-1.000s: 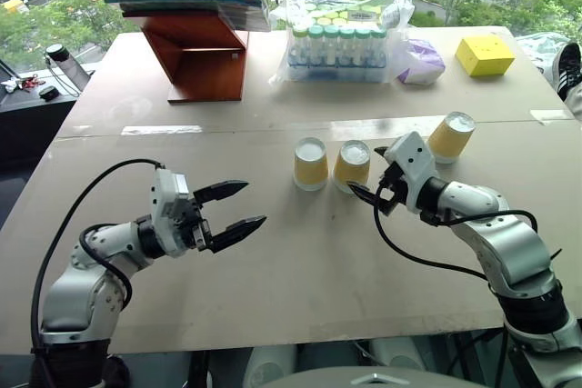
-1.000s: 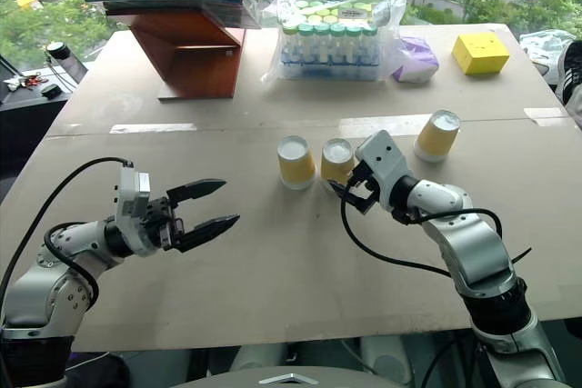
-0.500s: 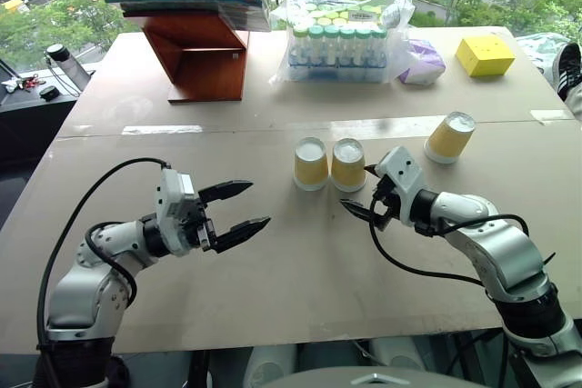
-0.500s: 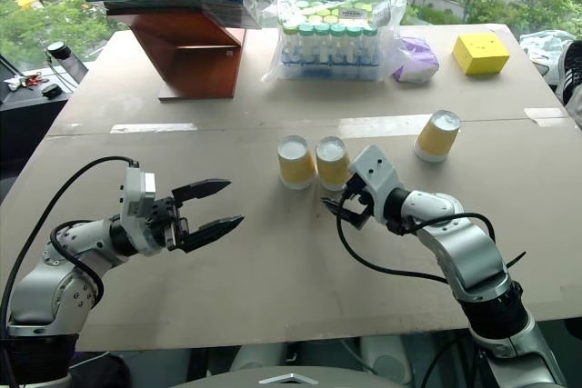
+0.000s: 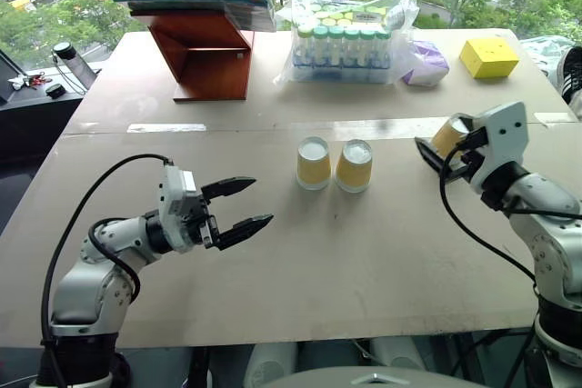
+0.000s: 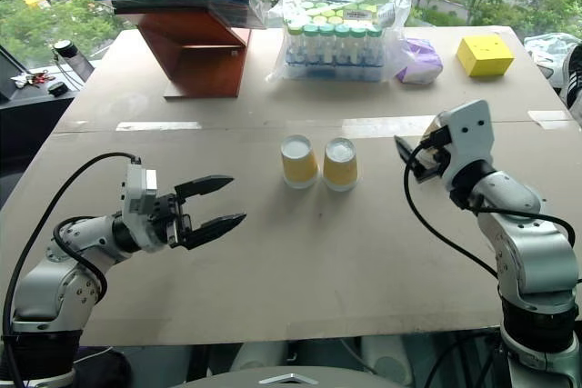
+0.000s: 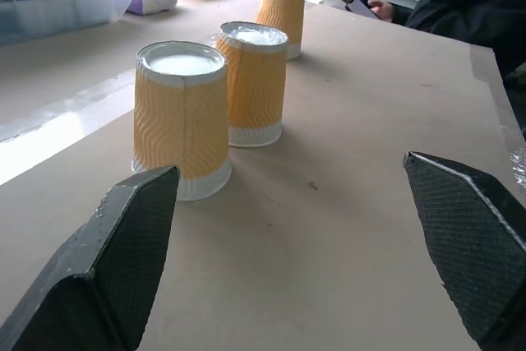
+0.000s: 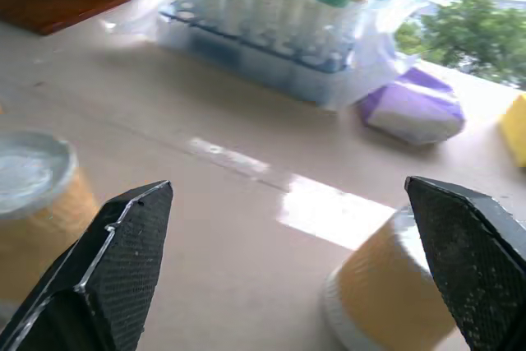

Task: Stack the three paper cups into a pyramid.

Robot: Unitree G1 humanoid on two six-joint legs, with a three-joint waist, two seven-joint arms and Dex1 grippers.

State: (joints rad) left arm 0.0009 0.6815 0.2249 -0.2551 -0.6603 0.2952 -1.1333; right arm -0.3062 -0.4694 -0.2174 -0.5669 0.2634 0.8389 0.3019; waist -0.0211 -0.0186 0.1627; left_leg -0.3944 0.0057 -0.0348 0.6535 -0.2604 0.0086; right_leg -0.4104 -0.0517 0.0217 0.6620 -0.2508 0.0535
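Observation:
Two of the paper cups [image 5: 313,163] [image 5: 354,166] stand upside down side by side at mid-table, nearly touching. The third cup [image 5: 448,136] stands apart to their right, partly hidden behind my right gripper [image 6: 418,145], which hovers open just in front of it, with the cup near one finger [image 8: 468,269] in the right wrist view. My left gripper [image 5: 257,203] is open and empty, level above the table left of the pair. The left wrist view lines up all three cups [image 7: 182,121] [image 7: 251,84] [image 7: 283,7].
At the back stand a red-brown wooden shelf with books [image 5: 205,52], a bag of green-capped bottles [image 5: 344,43], a purple packet [image 5: 426,63] and a yellow box [image 5: 488,56]. Bare tabletop [image 5: 327,261] stretches toward the near edge.
My right gripper has drawn away from the right cup of the pair and swung right and up to the third cup. The left arm has stayed put.

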